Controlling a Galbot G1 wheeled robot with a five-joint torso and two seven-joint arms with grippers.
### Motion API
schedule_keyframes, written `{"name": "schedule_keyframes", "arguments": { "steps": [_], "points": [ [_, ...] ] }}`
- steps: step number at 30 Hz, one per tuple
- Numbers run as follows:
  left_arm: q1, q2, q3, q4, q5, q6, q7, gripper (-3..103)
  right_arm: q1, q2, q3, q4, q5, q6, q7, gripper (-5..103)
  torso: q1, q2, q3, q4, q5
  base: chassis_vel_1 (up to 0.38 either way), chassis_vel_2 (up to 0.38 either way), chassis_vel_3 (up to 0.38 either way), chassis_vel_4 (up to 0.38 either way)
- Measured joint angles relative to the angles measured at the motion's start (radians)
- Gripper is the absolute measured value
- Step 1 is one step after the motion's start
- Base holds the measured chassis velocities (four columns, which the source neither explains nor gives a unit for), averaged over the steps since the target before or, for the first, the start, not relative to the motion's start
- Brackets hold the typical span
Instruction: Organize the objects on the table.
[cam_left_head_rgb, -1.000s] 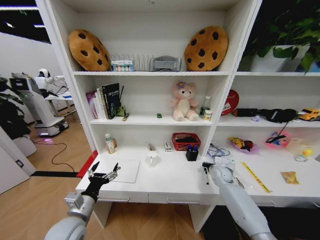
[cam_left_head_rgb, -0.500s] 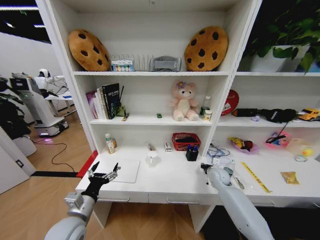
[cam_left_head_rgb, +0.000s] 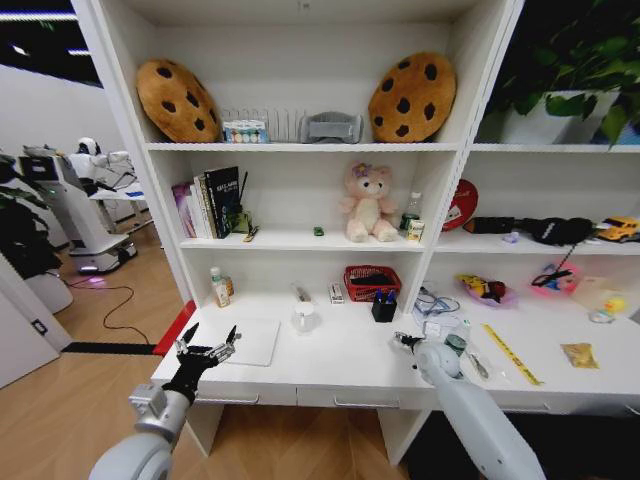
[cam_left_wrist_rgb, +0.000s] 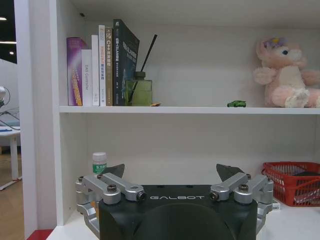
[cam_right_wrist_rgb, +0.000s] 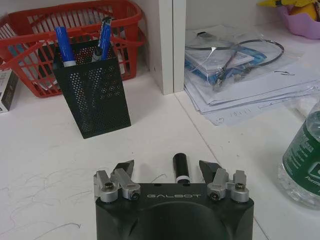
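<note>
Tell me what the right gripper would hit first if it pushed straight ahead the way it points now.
Probably the black marker lying on the desk between the open jaws of the right gripper. Beyond it, the white shelf divider stands roughly in line, though depth is hard to judge.

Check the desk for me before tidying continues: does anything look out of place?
Yes: a black pen lies loose on the white desk, between the open right gripper's fingers, while the blue pens stand upright in the black mesh holder.

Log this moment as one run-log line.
left gripper: open, idle by white pad | right gripper: open over black pen on desk | pen cup: two blue pens
</note>
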Motion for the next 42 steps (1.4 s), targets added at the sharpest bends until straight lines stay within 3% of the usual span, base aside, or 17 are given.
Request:
{"name": "schedule_keyframes", "arguments": {
  "steps": [9,15,17,18,23,25,26,30,32,35,37,38,40,41,42],
  "points": [
    [0.0,0.0,0.0,0.0,0.0,0.0,0.0,100,-0.005,0.012,0.008,-0.019,-0.005,0.001,0.002,73,0.0,0.0,0.0,0.0,-0.0003,0.0,0.0,0.0,0.0],
    [0.0,0.0,0.0,0.0,0.0,0.0,0.0,100,-0.004,0.014,0.013,-0.028,-0.01,0.003,0.001,57,0.0,0.0,0.0,-0.0001,-0.0005,0.0,0.0,0.0,0.0],
    [0.0,0.0,0.0,0.0,0.0,0.0,0.0,100,-0.003,0.014,0.015,-0.031,-0.01,0.003,0.001,41,0.0,0.0,0.0,-0.0001,-0.0005,0.0,0.0,0.0,0.0],
    [0.0,0.0,0.0,0.0,0.0,0.0,0.0,100,-0.003,0.014,0.015,-0.031,-0.01,0.003,0.001,41,0.0,0.0,0.0,-0.0001,-0.0005,0.0,0.0,0.0,0.0],
    [0.0,0.0,0.0,0.0,0.0,0.0,0.0,100,-0.003,0.016,0.015,-0.03,-0.007,0.005,-0.001,19,0.0,0.0,0.0,-0.0001,0.0002,0.0,0.0,0.0,0.0],
    [0.0,0.0,0.0,0.0,0.0,0.0,0.0,100,-0.003,0.016,0.013,-0.027,-0.006,0.007,-0.001,19,0.0,0.0,0.0,-0.0001,0.0003,0.0,0.0,0.0,0.0],
    [0.0,0.0,0.0,0.0,0.0,0.0,0.0,100,-0.003,0.016,0.01,-0.023,-0.006,0.013,-0.004,11,0.0,0.0,0.0,-0.0001,0.0005,0.0,0.0,0.0,0.0],
    [0.0,0.0,0.0,0.0,0.0,0.0,0.0,100,0.003,0.014,0.004,-0.016,-0.036,0.053,-0.039,10,0.0,0.0,0.0,-0.0001,0.0007,0.0,0.0,0.0,0.0],
    [0.0,0.0,0.0,0.0,0.0,0.0,0.0,100,0.029,0.005,-0.016,-0.019,-0.15,0.169,-0.133,10,0.0,0.0,0.0,-0.0001,0.0002,0.0,0.0,0.0,0.0],
    [0.0,0.0,0.0,0.0,0.0,0.0,0.0,100,0.047,0.001,-0.028,-0.027,-0.209,0.226,-0.195,10,0.0,0.0,0.0,-0.0001,0.0003,0.0,0.0,0.0,0.0],
    [0.0,0.0,0.0,0.0,0.0,0.0,0.0,100,0.102,-0.001,-0.05,-0.082,-0.358,0.407,-0.395,10,0.0,0.0,0.0,-0.0001,0.0,0.0,0.0,0.0,0.0],
    [0.0,0.0,0.0,0.0,0.0,0.0,0.0,100,0.102,-0.001,-0.05,-0.082,-0.358,0.407,-0.395,10,0.0,0.0,0.0,-0.0001,0.0,0.0,0.0,0.0,0.0],
    [0.0,0.0,0.0,0.0,0.0,0.0,0.0,100,0.188,0.03,-0.072,-0.173,-0.46,0.583,-0.54,10,0.0,0.0,0.0,0.0,0.0,0.0,0.0,0.0,0.0],
    [0.0,0.0,0.0,0.0,0.0,0.0,0.0,100,0.188,0.03,-0.072,-0.173,-0.46,0.583,-0.54,10,0.0,0.0,0.0,0.0,0.0,0.0,0.0,0.0,0.0],
    [0.0,0.0,0.0,0.0,0.0,0.0,0.0,100,0.226,0.053,-0.078,-0.221,-0.494,0.655,-0.585,10,0.0,0.0,0.0,0.0001,0.0001,0.0,0.0,0.0,0.0]
  ]
}}
